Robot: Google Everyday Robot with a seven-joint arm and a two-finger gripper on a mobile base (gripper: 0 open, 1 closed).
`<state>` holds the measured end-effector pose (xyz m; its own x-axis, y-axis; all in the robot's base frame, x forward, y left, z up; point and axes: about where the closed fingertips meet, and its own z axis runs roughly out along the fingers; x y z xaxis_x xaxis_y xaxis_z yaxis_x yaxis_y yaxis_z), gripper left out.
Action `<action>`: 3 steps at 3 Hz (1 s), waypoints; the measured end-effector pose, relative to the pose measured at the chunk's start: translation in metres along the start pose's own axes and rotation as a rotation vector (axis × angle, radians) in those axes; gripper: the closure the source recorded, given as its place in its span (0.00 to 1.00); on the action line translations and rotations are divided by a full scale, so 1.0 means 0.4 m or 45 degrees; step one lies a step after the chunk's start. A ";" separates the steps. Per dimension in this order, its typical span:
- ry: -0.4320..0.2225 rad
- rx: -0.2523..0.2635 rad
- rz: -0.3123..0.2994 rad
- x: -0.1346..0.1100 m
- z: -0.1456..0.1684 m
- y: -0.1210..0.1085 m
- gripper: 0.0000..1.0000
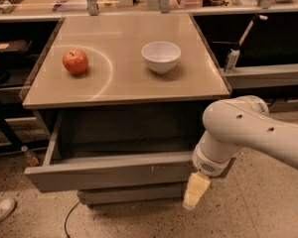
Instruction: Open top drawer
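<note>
- The top drawer (pixel 109 175) is shown standing well out from the cabinet. Its flat grey handleless front is turned towards the camera and its plain grey inside is exposed behind it. A small pale scratch can be made out on the front, right of centre.
- The gripper (pixel 195 192) is placed at the right end of the top drawer's front. It points downward, and its pale yellowish tip hangs below the front's lower edge. It is open and nothing is gripped; whether the front is touched cannot be told.
- The white arm (pixel 238 133) is seen rising from the gripper at the right of the top drawer. It covers the front's right corner and is cut off by the right edge of the view.
- A narrower grey drawer front (pixel 129 195) is seen directly under the top drawer, set further back.
- A tan tabletop (pixel 139 86) is carried above the top drawer.
- A red apple (pixel 75 62) is set on the tabletop over the drawer's left part, and a white bowl (pixel 161 56) over its right part, well apart from each other.
- A black cable (pixel 69 219) is seen on the speckled floor (pixel 268 202) below the drawer's left part. A pale shoe (pixel 1 210) lies further left.
</note>
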<state>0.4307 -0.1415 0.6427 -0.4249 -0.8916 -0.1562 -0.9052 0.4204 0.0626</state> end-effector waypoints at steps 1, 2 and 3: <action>0.020 -0.012 0.067 0.058 -0.027 0.058 0.00; 0.028 -0.018 0.093 0.077 -0.037 0.080 0.00; 0.047 -0.030 0.143 0.108 -0.050 0.114 0.00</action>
<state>0.3711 -0.1641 0.6584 -0.5236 -0.8448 -0.1102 -0.8515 0.5146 0.1009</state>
